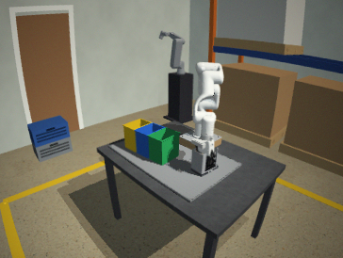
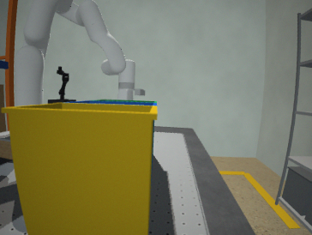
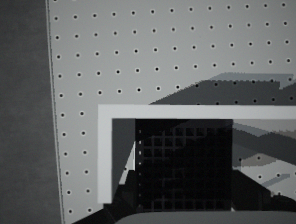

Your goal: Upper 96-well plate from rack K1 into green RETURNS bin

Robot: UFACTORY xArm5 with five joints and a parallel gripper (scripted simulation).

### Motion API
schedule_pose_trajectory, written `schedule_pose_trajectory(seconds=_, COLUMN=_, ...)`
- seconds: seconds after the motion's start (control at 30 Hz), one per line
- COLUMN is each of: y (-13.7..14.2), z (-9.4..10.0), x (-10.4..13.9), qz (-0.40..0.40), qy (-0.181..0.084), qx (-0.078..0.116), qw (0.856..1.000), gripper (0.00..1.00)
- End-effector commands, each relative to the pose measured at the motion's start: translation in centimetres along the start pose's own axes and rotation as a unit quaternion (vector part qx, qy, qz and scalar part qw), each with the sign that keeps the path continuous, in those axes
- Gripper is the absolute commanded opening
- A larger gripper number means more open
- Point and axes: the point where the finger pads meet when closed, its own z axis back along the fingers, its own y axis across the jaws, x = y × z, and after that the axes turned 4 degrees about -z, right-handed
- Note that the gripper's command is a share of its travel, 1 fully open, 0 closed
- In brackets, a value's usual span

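Note:
My gripper (image 1: 207, 151) (image 3: 182, 186) reaches down into the top of the white stack rack K1 (image 1: 198, 165) (image 3: 105, 150) and is shut on the upper 96-well plate (image 3: 185, 165), a dark plate with a grid of wells. The plate sits level within the rack's white frame in the wrist view. The lower plate is hidden beneath it. The green RETURNS bin (image 1: 163, 146) stands upright just left of the rack, last in a row with the blue bin (image 1: 147, 137) and the yellow bin (image 1: 134, 132) (image 2: 86, 171). In the exterior view the yellow bin hides my gripper and the rack.
The bins and rack stand on a grey perforated mat (image 1: 188, 188) (image 3: 150, 50) on a dark table (image 1: 245, 188). A second arm on a black pedestal (image 1: 180, 96) stands behind the table. Cardboard boxes (image 1: 254, 99) and shelving are at the right.

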Motion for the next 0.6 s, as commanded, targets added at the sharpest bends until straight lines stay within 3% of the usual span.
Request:
schedule_pose_trajectory(seconds=0.0, y=-0.1, z=0.3, x=-0.1, qz=0.000, qy=0.001, qx=-0.001, qw=1.000, gripper=0.00)
schedule_pose_trajectory(seconds=0.57, y=-0.1, z=2.8, x=-0.1, qz=0.000, qy=0.001, qx=-0.001, qw=1.000, gripper=0.00)
